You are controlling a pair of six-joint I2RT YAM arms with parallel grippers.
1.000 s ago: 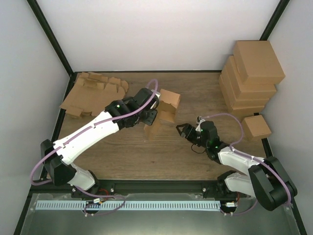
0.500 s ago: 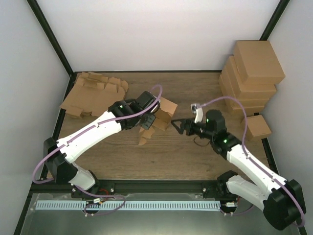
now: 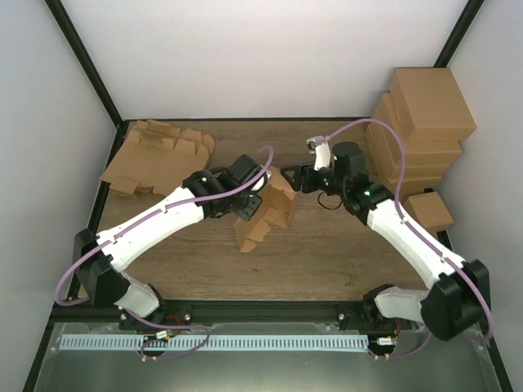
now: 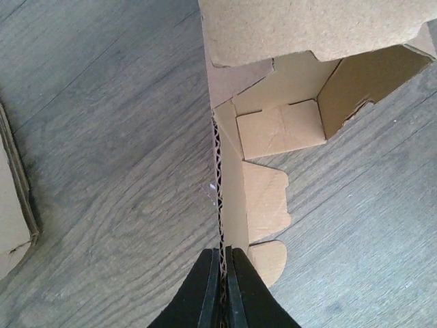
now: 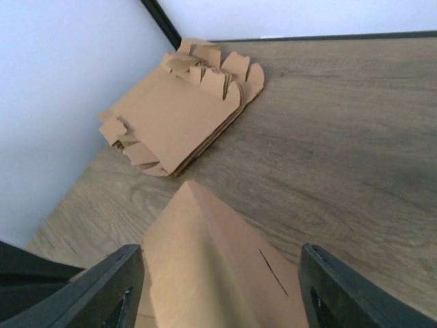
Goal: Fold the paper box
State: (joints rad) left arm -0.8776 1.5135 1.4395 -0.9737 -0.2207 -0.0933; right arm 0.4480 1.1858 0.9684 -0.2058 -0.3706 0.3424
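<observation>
Plain tan paper box (image 3: 265, 211), its cut edge showing a fine corrugated zigzag, seen against a grey-brown wood-grain table (image 3: 327, 253). Upper left of the frame: flat blanks (image 3: 155, 159) in the same tan. Upper right: finished boxes (image 3: 425, 122) (a slightly warmer brown). The left arm (image 3: 155, 220) and right arm (image 3: 409, 237) are white with black joints and lilac cables (image 3: 384, 131). The left gripper (image 4: 221, 273) and right gripper (image 3: 298, 181) are black. Walls (image 3: 270, 57) white, frame rails (image 3: 82, 61) black.

The overhead camera looks steeply down on the whole table (image 3: 327, 261). The left wrist camera stares close down at the box (image 4: 287, 123). The right wrist one skims over it toward the cardboard pile (image 5: 184, 116) at ten o'clock.
</observation>
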